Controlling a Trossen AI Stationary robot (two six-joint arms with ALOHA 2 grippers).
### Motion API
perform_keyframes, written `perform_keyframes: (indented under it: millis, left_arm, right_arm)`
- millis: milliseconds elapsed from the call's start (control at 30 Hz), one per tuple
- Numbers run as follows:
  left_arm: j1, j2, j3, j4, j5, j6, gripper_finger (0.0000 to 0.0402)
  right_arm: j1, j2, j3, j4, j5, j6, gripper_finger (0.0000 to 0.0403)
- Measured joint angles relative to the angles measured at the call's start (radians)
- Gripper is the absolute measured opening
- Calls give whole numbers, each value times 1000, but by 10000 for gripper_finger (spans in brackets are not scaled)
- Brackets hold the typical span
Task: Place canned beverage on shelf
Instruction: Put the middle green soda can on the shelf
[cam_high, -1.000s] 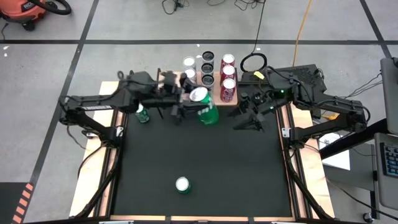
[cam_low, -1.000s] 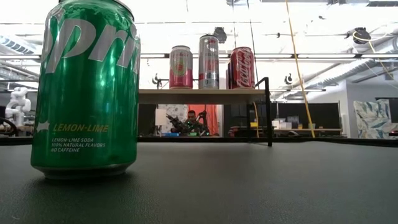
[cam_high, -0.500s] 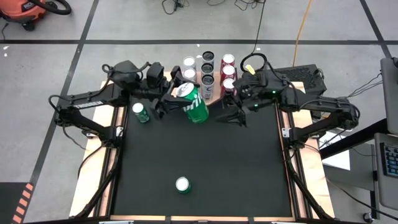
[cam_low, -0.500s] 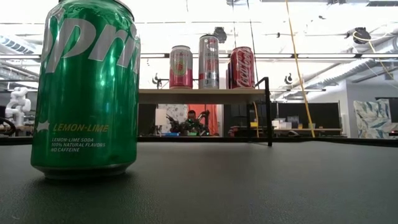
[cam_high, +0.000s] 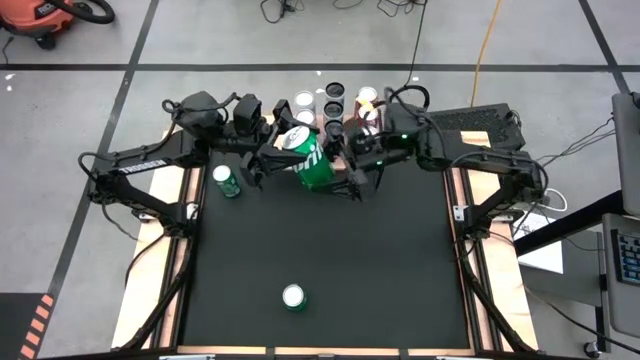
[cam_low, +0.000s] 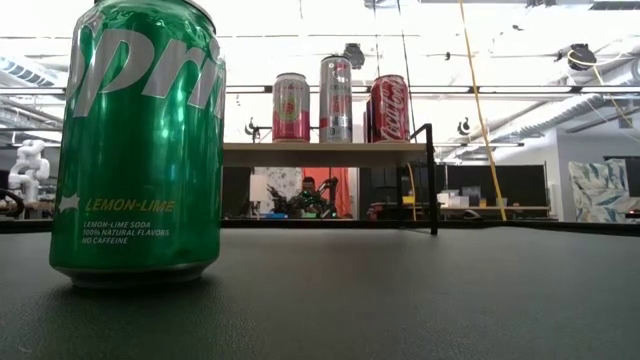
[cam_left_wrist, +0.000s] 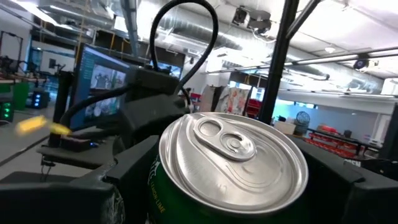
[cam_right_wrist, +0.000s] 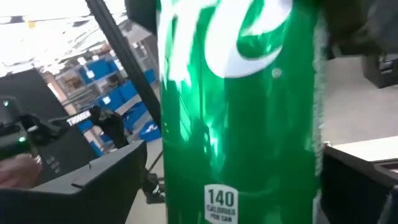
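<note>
Black matting covers the table (cam_high: 320, 260), and near to far in the high view it runs like this: one green can (cam_high: 293, 296) stands alone in the lower middle, another small green can (cam_high: 226, 181) sits at centre left, and above them both arms meet at the big green can (cam_high: 303, 158), upper centre.

The left gripper (cam_high: 268, 160) has stayed roughly in place over the last second and holds that can tilted, its fingers clamped on the sides; the left wrist view shows the silver lid (cam_left_wrist: 233, 155) between them.

The right gripper (cam_high: 350, 165) has crossed leftward from the right side and now brackets the can's other flank, fingers spread wide and not yet gripping.

I judge a handover is starting.

Beyond lies the shelf (cam_high: 372, 158), mostly hidden, already bearing a cluster of cans (cam_high: 334, 100).
</note>
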Motion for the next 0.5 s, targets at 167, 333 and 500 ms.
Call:
perform_keyframes:
  millis: [167,333,500]
  left_arm:
    - [17,0,0,-7,23,-1,295]
    - [18,0,0,-7,40,-1,295]
    - [18,0,0,-9,53,-1,295]
  right_arm:
    - [0,52,53,-17,-4,-3,393]
    - [-3,55,60,-16,-4,-12,393]
    - [-3,47,60,-24,-4,-24,386]
